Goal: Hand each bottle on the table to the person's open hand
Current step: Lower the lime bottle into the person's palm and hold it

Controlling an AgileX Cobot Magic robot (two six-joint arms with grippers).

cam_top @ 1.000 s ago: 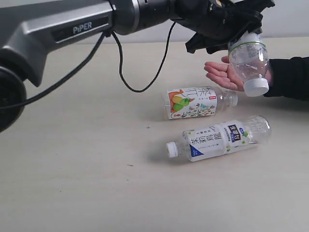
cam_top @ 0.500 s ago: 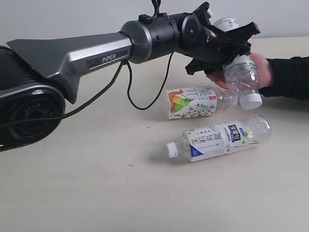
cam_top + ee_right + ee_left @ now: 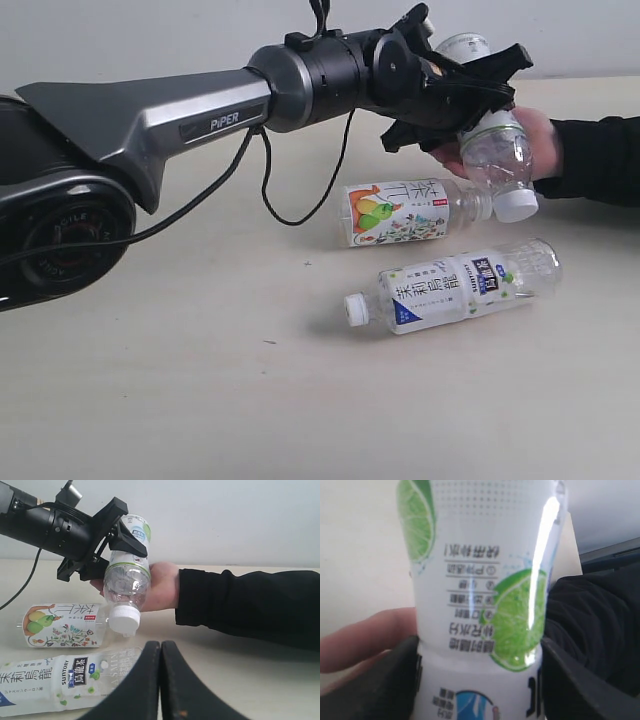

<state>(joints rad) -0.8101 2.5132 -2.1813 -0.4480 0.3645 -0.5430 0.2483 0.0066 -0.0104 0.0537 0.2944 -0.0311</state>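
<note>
— Where the table (image 3: 180, 400) lies nearest, what do you see?
— At four o'clock the blue-label bottle (image 3: 450, 290) lies on its side, cap toward nine. The right gripper (image 3: 160, 675) has its jaws pressed together, empty.
— And beyond?
— At eleven o'clock of it lies the pear-picture bottle (image 3: 400, 213). Farther, at two o'clock, the left gripper (image 3: 462, 95) clamps the green-label bottle (image 3: 497, 155) by its label, cap down, just before the person's hand (image 3: 545, 140).
</note>
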